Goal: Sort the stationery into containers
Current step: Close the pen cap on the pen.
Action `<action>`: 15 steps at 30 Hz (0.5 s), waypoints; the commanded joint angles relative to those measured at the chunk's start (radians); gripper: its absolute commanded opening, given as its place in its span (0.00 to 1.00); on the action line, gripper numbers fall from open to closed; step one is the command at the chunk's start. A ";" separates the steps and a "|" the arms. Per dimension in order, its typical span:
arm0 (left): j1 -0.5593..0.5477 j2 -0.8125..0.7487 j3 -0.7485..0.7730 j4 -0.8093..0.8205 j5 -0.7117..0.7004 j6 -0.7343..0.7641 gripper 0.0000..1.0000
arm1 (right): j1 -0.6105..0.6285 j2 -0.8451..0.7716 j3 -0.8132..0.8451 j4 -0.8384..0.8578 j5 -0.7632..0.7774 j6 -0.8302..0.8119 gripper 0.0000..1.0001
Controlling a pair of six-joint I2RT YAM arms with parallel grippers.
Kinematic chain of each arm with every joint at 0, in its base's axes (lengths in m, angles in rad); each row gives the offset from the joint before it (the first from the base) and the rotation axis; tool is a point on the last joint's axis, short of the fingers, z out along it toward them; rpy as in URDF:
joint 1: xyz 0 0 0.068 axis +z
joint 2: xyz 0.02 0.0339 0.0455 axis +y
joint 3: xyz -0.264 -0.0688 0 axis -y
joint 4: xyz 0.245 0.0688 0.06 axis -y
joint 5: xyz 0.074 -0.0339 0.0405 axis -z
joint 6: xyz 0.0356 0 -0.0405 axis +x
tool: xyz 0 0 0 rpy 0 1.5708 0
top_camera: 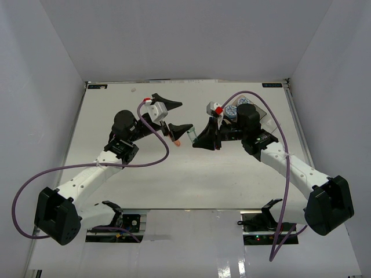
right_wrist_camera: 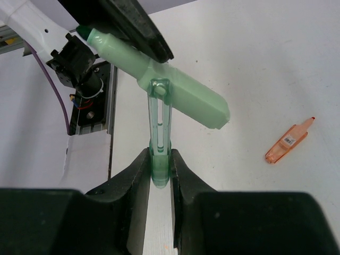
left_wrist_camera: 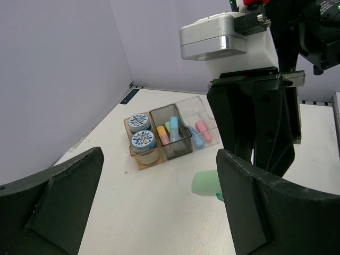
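Left gripper (left_wrist_camera: 159,162): fingers spread wide, holding nothing, over white table (top_camera: 191,179). Small orange plastic marker (right_wrist_camera: 289,141) lies flat on table nearby. Right gripper (right_wrist_camera: 160,166): fingers pinched tight on clip of pale green plastic marker (right_wrist_camera: 180,93), marker tilted. Further back: joined see-through plastic trays (left_wrist_camera: 180,147), amber, grey, clear. Two round blue-and-white rolls (left_wrist_camera: 142,139) in amber tray; pastel pieces (left_wrist_camera: 174,126) in grey and clear trays.

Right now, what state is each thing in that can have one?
Left claw: open, empty.
Right claw: shut on the clip of the green marker.
Green marker: held by its clip, tilted.
Orange marker: lying loose on the table.
Patterned rolls: both lying flat in the amber tray.
Grey tray: holds yellow, green and blue pieces.
Clear tray: holds pink and blue pieces.
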 commanded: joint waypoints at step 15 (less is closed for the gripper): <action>0.002 -0.065 -0.087 0.051 0.055 -0.076 0.98 | 0.002 -0.006 0.023 0.052 0.001 0.004 0.08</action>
